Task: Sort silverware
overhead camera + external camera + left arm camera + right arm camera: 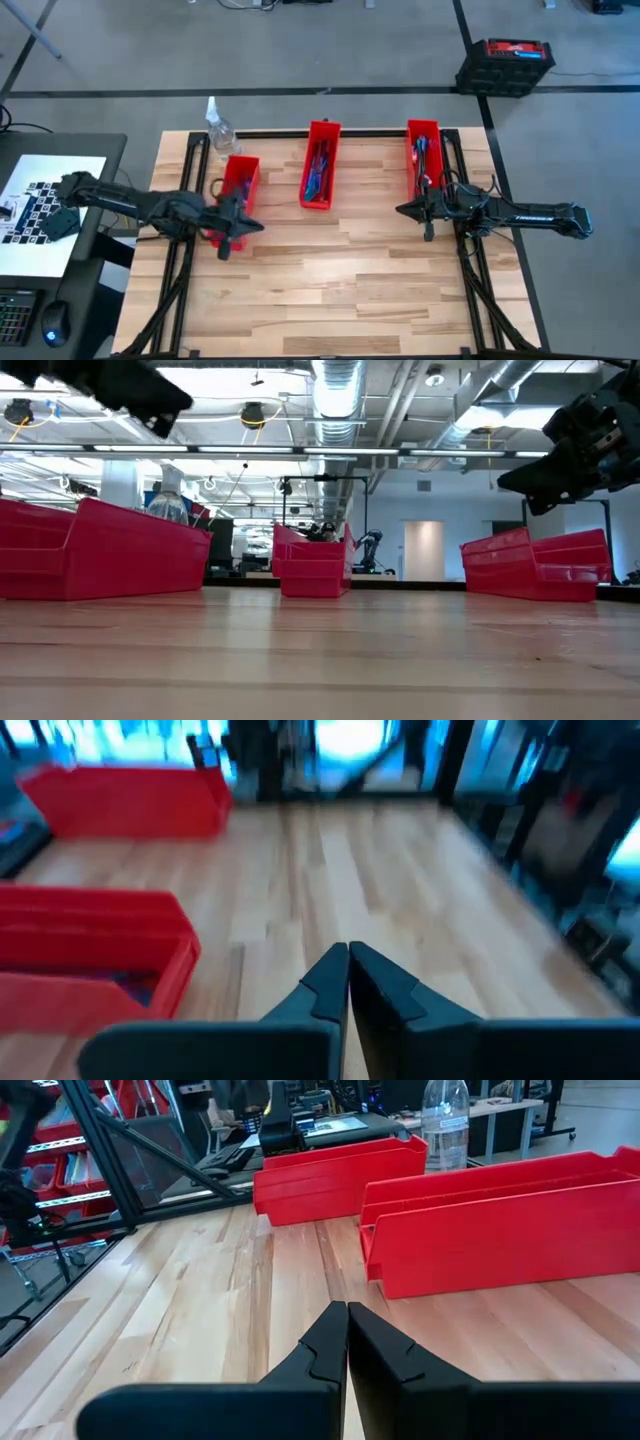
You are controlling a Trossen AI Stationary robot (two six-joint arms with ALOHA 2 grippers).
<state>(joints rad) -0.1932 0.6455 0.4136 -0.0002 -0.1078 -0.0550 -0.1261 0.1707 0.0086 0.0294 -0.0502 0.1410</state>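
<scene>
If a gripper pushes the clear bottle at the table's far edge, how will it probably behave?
The clear bottle stands upright, tall and narrow, so it would probably tip rather than slide. Its round body would then likely roll. It looks like thin plastic, probably light.

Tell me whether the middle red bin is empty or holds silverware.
Not empty. From above, the middle bin holds blue and pink silverware lying along its length; how many pieces cannot be told.

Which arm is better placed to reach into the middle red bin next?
Hard to call; slightly the left. The left gripper, shut and empty, hovers near the left red plastic bin. The right gripper, also shut, hovers by the right red bin. The middle red bin with iridescent silverware lies between them.
</scene>
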